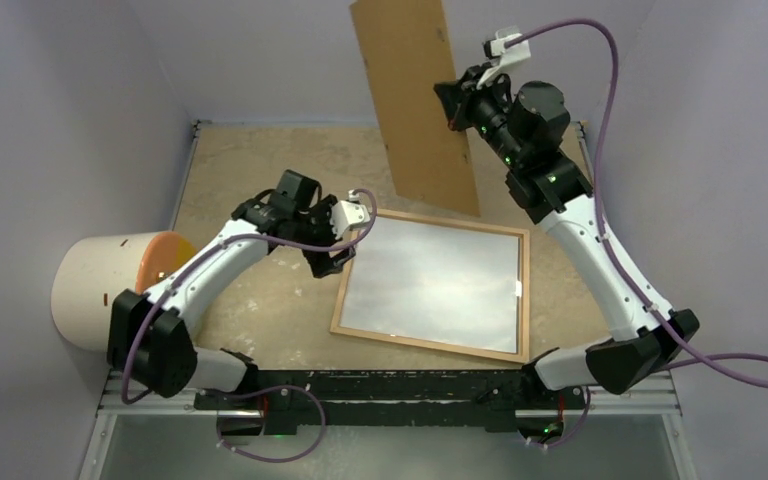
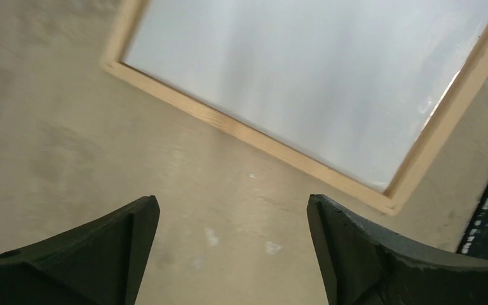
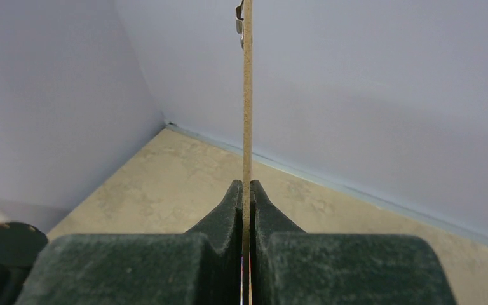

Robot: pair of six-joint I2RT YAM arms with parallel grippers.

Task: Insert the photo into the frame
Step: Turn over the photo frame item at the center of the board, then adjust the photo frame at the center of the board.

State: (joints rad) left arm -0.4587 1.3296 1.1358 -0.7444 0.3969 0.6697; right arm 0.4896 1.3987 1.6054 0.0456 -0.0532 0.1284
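Note:
The light-wood frame lies flat on the table, right of centre. A plain white sheet fills it edge to edge; it looks like the photo lying white back up, with no printed side showing. My left gripper hovers just off the frame's left edge, open and with nothing in it. In the left wrist view its gripper is over bare tabletop, with the frame's moulding and the white sheet beyond. My right gripper is raised at the back, shut on a brown backing board, seen edge-on between the gripper's pads.
A beige cylindrical container with an orange end lies at the left table edge beside the left arm. Lilac walls close in the back and both sides. The black mounting rail runs along the near edge, close to the frame's lower moulding.

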